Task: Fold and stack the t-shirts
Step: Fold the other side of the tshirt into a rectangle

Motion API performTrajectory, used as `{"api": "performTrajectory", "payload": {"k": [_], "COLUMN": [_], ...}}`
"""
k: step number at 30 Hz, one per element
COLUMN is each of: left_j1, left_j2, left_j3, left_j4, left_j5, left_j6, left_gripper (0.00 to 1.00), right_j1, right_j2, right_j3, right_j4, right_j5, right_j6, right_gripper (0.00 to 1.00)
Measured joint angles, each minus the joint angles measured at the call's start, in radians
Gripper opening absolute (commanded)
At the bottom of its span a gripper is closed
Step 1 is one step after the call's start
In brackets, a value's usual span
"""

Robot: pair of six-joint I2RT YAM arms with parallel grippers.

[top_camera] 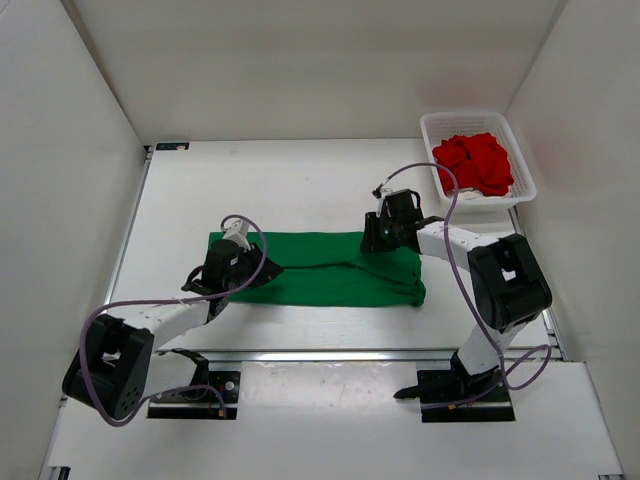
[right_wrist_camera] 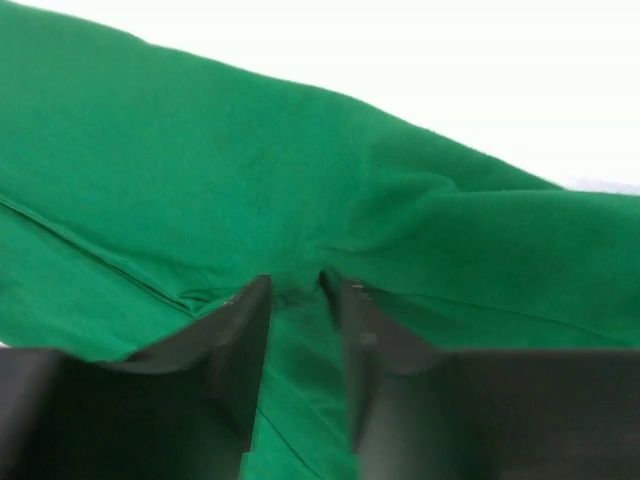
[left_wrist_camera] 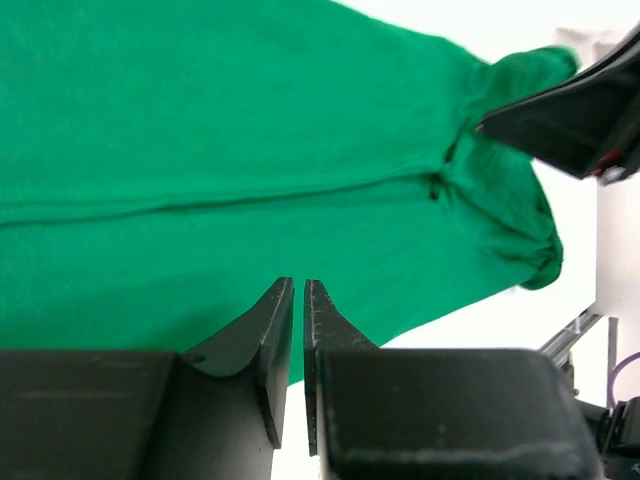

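**Green t-shirt half folded: how I'd handle the next fold**

Green t-shirt (top_camera: pixel 330 282) is lying on the table (top_camera: pixel 300 185) as a long band, right in front of both arms, so I'd guess we're partway through folding the first of the shirts.

Nearest in, the left gripper (left_wrist_camera: pixel 298 285) sits over the left part of the band by its near edge. Its jaws are pressed almost together, and I honestly can't tell if a layer of cloth is caught between them. I'd check that before lifting anything.

A bit further back, the right gripper (right_wrist_camera: pixel 297 280) is at the shirt's far edge with the cloth puckered up between its fingers, so it looks like it's pinching a fold of the green t-shirt. A crease (left_wrist_camera: pixel 250 200) runs along the band toward it.

My take:
- Move both arms together.
- Keep the cloth taut between them and carry it low.
- Line up the edges before letting go.
- The right end looks lumpy, so flatten it or the stack will lean.

Way at the back right, the red t-shirt (top_camera: pixel 478 163) is crumpled in the basket (top_camera: pixel 437 125), waiting its turn.
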Motion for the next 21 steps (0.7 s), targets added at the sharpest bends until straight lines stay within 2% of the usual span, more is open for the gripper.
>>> {"api": "performTrajectory", "payload": {"k": [2,4,7,12,21], "left_j1": [0.000,0.000,0.000,-0.003,-0.008], "left_j2": [-0.004,-0.006,-0.007,-0.026,-0.055], "left_j3": [0.000,0.000,-0.001,-0.010,-0.016], "left_j4": [0.019,0.027,0.037,0.045,0.050], "left_j5": [0.001,0.001,0.001,-0.005,-0.011], "left_j6": [-0.003,-0.007,-0.014,-0.029,-0.051], "left_gripper": [0.20,0.20,0.19,0.19,0.20], "right_j1": [0.000,0.005,0.013,0.031,0.190], "right_j2": [0.005,0.006,-0.005,-0.106,-0.302], "right_j3": [-0.005,-0.013,-0.033,-0.099,-0.210], "right_j4": [-0.002,-0.003,-0.001,-0.019,-0.081], "right_j5": [-0.002,0.000,0.006,0.016,0.108], "right_j6": [-0.004,-0.004,-0.002,0.011,0.083], "right_gripper": [0.22,0.11,0.01,0.00,0.01]}}
